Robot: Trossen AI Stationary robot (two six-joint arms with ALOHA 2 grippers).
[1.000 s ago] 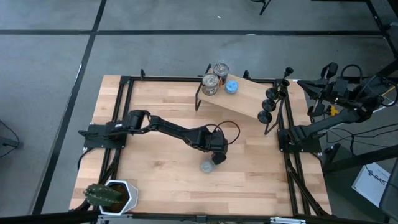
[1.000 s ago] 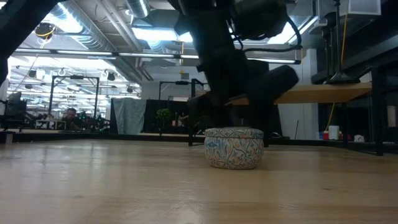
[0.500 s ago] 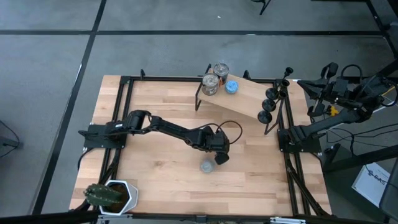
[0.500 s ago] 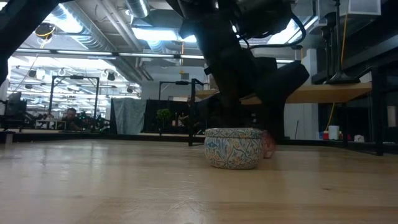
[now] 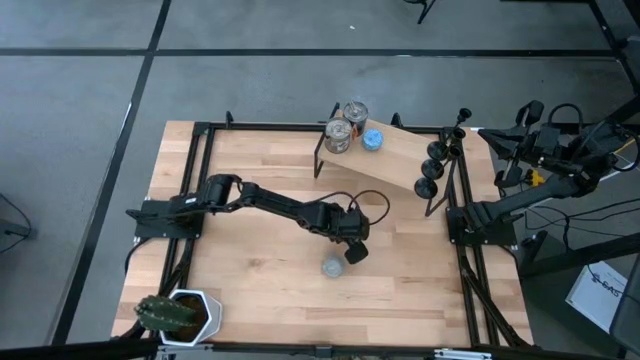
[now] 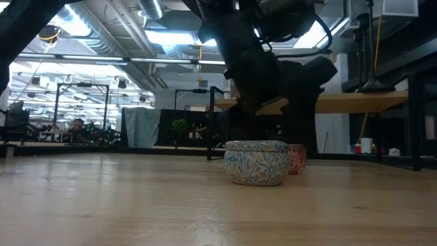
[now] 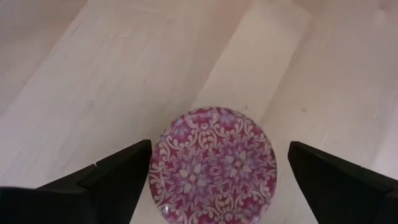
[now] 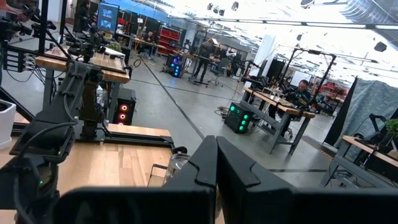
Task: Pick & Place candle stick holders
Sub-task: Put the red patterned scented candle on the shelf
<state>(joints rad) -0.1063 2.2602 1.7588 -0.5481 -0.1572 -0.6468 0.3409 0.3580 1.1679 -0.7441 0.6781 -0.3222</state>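
Observation:
Three black candle stick holders (image 5: pixel 437 152) stand in a row at the right end of a slanted wooden board (image 5: pixel 392 157) at the table's far right. My left gripper (image 7: pixel 220 145) is open at mid-table, pointing steeply down. Its fingers stand on either side of a pink patterned round tin (image 7: pixel 214 163) that rests on the table, apart from it. In the high view the left gripper (image 5: pixel 352 250) hides that tin. A grey patterned tin (image 5: pixel 332 267) sits just nearer. My right gripper (image 8: pixel 216 163) is shut, held high beyond the table's right edge.
Two shiny cans (image 5: pixel 340 135) and a small blue disc (image 5: pixel 373 139) sit on the board's far end. A potted plant (image 5: pixel 180 312) stands at the near left corner. A black frame (image 5: pixel 200 180) runs round the table. Bare wood lies at near right.
My left gripper has turned and tipped a little over the same spot, shifting slightly toward the table's right edge. In the low view its dark bulk has moved off the pink tin, which now shows on the table behind the grey tin.

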